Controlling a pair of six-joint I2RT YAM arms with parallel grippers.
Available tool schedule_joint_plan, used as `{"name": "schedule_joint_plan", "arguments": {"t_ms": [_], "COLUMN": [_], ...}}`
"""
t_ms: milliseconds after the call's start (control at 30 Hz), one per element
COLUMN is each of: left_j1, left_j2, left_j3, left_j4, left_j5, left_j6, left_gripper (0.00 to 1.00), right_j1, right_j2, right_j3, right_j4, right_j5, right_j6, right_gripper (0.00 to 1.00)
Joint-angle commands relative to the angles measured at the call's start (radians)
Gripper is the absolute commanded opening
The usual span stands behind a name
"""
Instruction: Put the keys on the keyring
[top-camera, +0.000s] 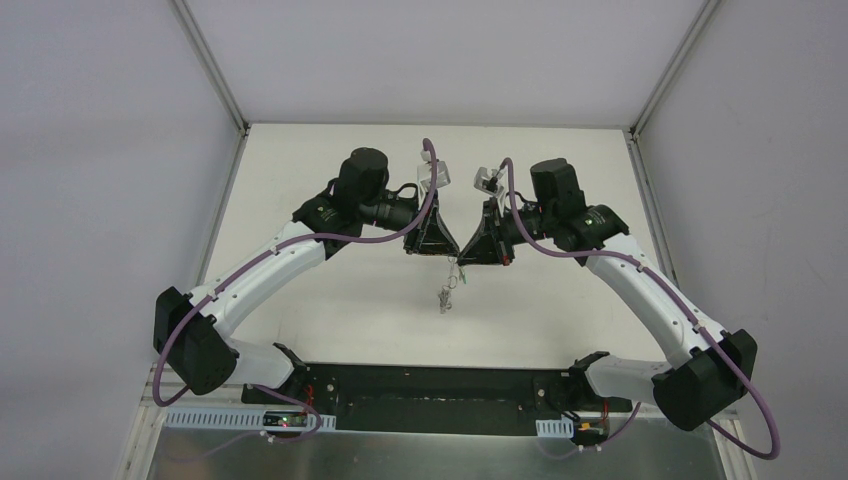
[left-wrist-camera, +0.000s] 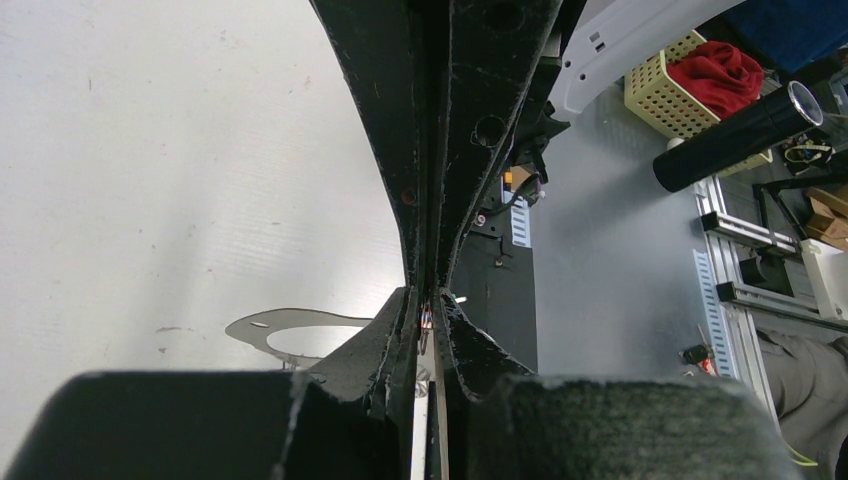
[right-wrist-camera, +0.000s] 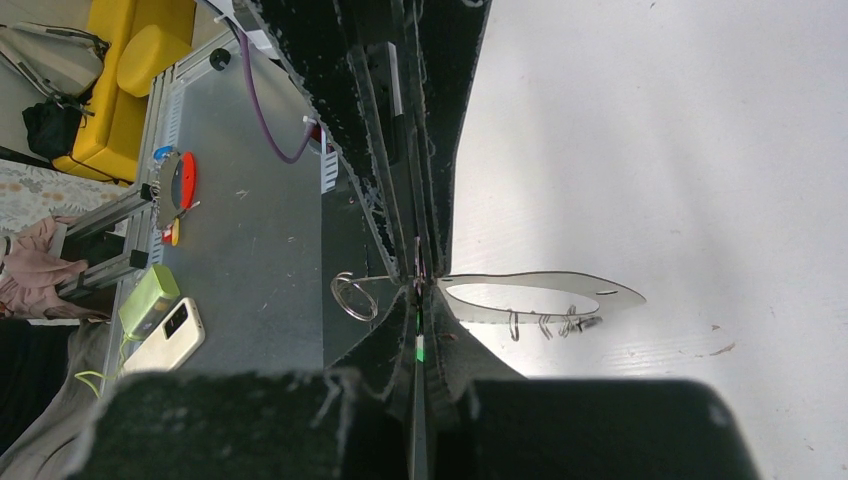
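- Two arms reach in over the white desk (top-camera: 350, 310) and meet nose to nose just to 12 o'clock of its middle, well above the surface.
- Left pincer (left-wrist-camera: 428, 315): its fingers are pressed together on a thin silver strip, which I take to be the edge of the keyring.
- Right pincer (right-wrist-camera: 418, 300): also pressed tight, with a sliver of bright green hanging just below its fingertips. I judge that to be the key (right-wrist-camera: 419, 350), gripped by its metal part, with the plastic head hanging free.
- The keyring (right-wrist-camera: 615, 295) is off the desk. In the right wrist view its thin silver loop runs out toward 3 o'clock from the fingertips. From overhead its dangling end hangs toward 6 o'clock below the two noses.
- A small wire ring (right-wrist-camera: 355, 297) pokes out on the other side of the right fingers, at 9 o'clock.
- Tiny silver bits (right-wrist-camera: 545, 325) hang along the loop's lower edge. I cannot make out the black tag.
- Handling, as I judge it:
  - The loop looks very light, thin and springy, and its polished metal will be slick. It will likely twist or swing if held far from the working point, so hold it close beside the end being threaded.
  - The key is smaller than a fingertip pad and easily dropped. Its plastic head is the best place to grip, since it should slip less than the blade.
  - The hole needs to stay clear of the pads, and with the head hanging free it should.
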Motion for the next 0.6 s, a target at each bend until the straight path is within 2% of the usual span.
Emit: {"name": "schedule_joint_plan", "arguments": {"t_ms": [0, 400, 567], "left_j1": [-0.009, -0.009, -0.009], "left_j2": [-0.009, -0.005, 0.001], "left_j3": [-0.007, -0.011, -0.002], "left_j4": [0.028, 0.028, 0.030], "left_j5": [0.036, 0.037, 0.040], "left_j6": [0.002, 0.005, -0.003], "left_gripper": [0.11, 0.12, 0.07], "right_j1": [-0.008, -0.010, -0.010], "right_j2": [-0.035, -0.033, -0.028], "right_j3": [0.002, 0.003, 0.006], "right_j4": [0.044, 0.046, 0.047], "right_j5": [-0.033, -0.039, -0.039], "right_j6": [0.007, 0.012, 0.015], "right_gripper": [0.00, 0.00, 0.00]}}
